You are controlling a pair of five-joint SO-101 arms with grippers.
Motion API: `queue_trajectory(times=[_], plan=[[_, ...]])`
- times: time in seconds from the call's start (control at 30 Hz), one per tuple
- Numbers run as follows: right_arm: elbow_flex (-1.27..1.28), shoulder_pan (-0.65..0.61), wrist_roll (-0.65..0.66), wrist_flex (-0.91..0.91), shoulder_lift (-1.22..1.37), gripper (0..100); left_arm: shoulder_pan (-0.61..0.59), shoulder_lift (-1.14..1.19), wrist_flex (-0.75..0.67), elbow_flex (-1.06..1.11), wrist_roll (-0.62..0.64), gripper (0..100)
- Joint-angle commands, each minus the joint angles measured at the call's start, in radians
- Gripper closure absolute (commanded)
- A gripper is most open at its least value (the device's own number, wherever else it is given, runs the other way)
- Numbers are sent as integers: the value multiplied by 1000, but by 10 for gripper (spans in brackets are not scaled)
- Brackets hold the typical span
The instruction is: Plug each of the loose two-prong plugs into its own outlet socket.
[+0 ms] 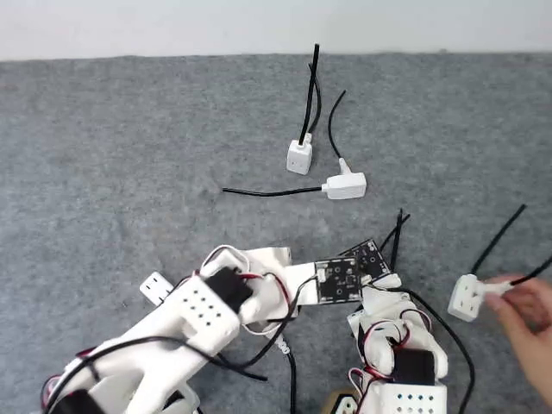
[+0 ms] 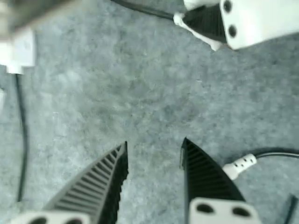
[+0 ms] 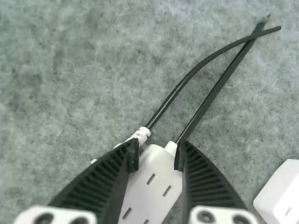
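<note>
My right gripper (image 3: 157,145) is shut on a white outlet socket (image 3: 152,184) with slots in its face. Two black cords (image 3: 210,70) run away from it over the carpet, one from the socket and one from a small white plug end (image 3: 140,133) beside a finger. My left gripper (image 2: 154,142) is open above bare carpet, with a white plug end (image 2: 240,163) and its cord just past one finger. Farther back lie a white cube socket (image 1: 299,158) and a white plug (image 1: 345,185), each on a black cord.
At the right edge a person's hand (image 1: 526,306) holds another white socket (image 1: 466,297). A small white block (image 1: 155,287) lies left of the left arm (image 1: 207,310). Another white block (image 3: 280,200) sits close beside my right gripper. Grey carpet covers the table.
</note>
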Motion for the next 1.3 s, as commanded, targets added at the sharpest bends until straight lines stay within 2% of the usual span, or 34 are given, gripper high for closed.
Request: queue_trajectory(times=[0.0,0.7,0.93,1.27], plan=[[17,-12,-5,15,-4,847,8,-115,9,21,-14,818],[17,-12,-5,15,-4,847,6,-127,3,35,-14,816],[17,-12,-5,15,-4,847,-75,-127,-49,45,-14,816],[17,-12,-5,15,-4,847,-80,-127,-81,73,-14,816]])
